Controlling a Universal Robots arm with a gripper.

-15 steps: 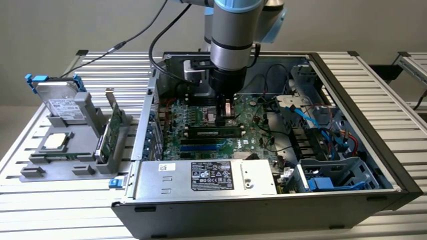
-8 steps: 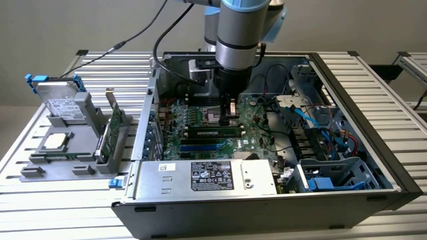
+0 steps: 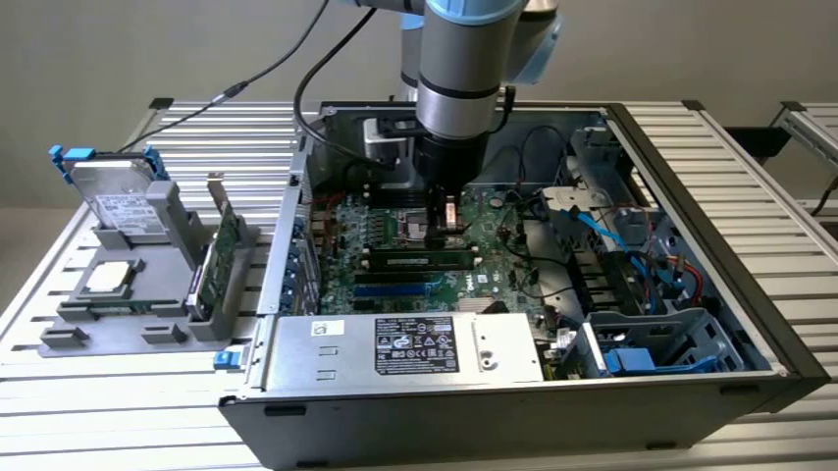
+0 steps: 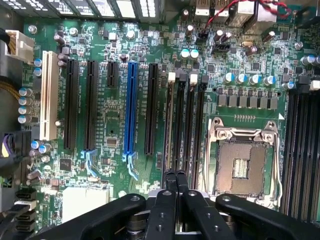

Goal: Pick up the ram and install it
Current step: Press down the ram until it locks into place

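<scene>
Over the open black computer case (image 3: 733,226), on the slatted metal worktop (image 3: 78,392), reaching straight down from the grey robot arm: the black two-finger gripper (image 3: 443,218), low above the green motherboard (image 3: 504,221). In the wrist view, gripper (image 4: 175,175) narrow, fingers (image 4: 169,200) drawn together with nothing visibly pinched between them, tips over the near ends of the black memory slots (image 4: 182,120), beside the open silver processor socket (image 4: 240,165). Just at 6 o'clock of the gripper in the exterior view: the ram (image 3: 419,260), a long thin green stick with a row of black chips, lying level along a slot, apparently seated, which would explain fingers closed and free of it. Vertical approach probably chosen for clearance between case walls and cables. At 9 o'clock of the case, well apart: a grey parts holder (image 3: 125,294) propping up a silver hard drive with blue tabs (image 3: 125,201) and a lower green expansion card (image 3: 223,250), each standing for an easy pinch from above.
</scene>
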